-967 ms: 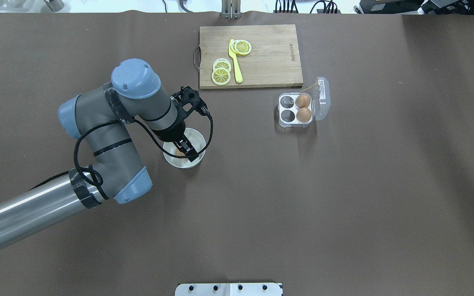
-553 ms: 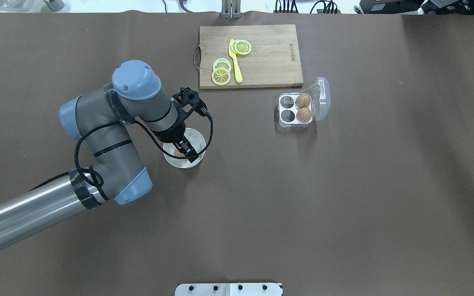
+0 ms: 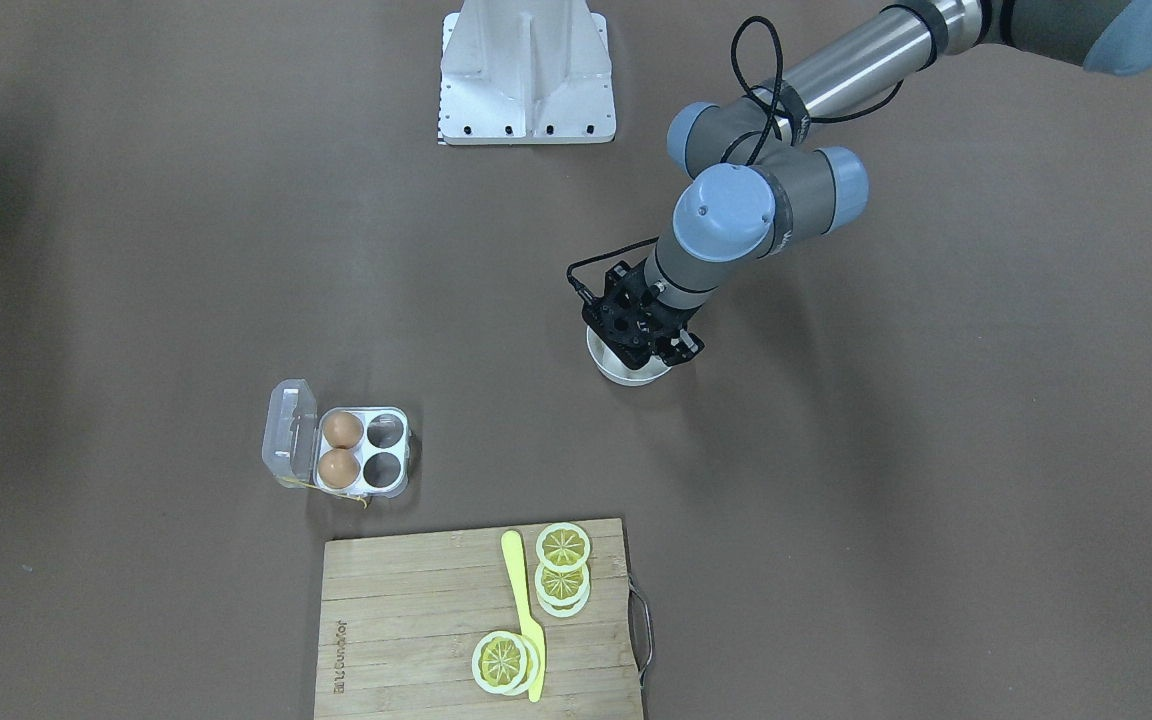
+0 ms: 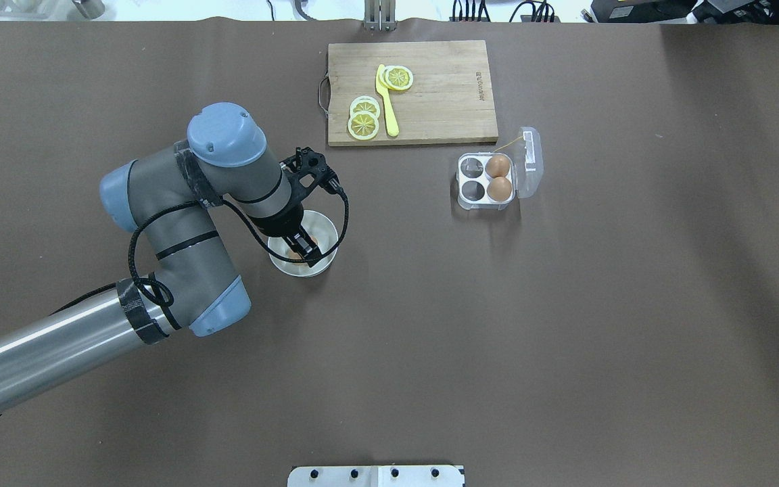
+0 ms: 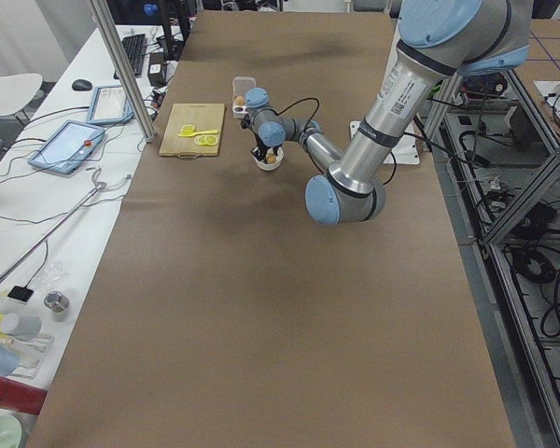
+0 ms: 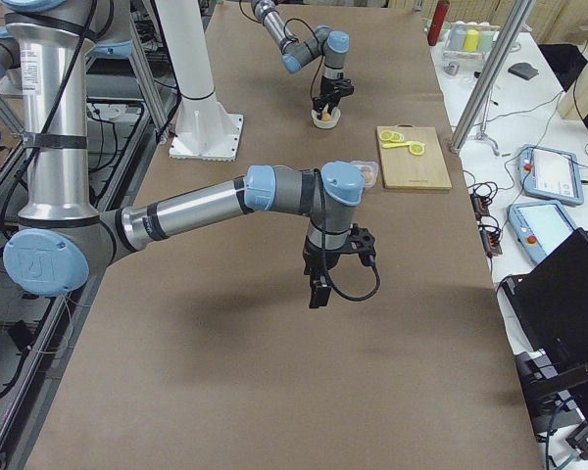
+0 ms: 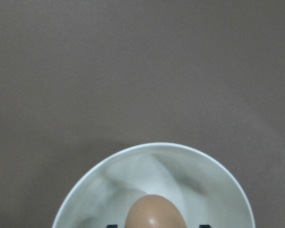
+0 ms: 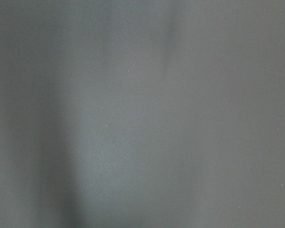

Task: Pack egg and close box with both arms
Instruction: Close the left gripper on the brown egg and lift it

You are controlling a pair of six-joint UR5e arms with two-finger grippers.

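Observation:
A white bowl (image 4: 322, 226) holds one orange-brown egg (image 7: 155, 213). My left gripper (image 4: 300, 253) reaches down into the bowl and is open, with a black fingertip (image 7: 112, 226) on either side of the egg and a gap to it. The clear box (image 4: 486, 179) lies to the right with its lid (image 4: 530, 162) folded open; two eggs (image 4: 498, 177) fill its right cells and the left cells are empty. My right gripper (image 6: 317, 294) shows only in the exterior right view, above bare table, and I cannot tell its state.
A wooden cutting board (image 4: 443, 101) with lemon slices (image 4: 364, 118) and a yellow knife (image 4: 386, 101) sits behind the box. The white stand's base (image 4: 376, 476) is at the near table edge. Brown cloth (image 4: 565, 338) covers the table.
My left arm has shifted slightly and its gripper has sunk a little deeper into the bowl around the egg. The box and its eggs have not moved.

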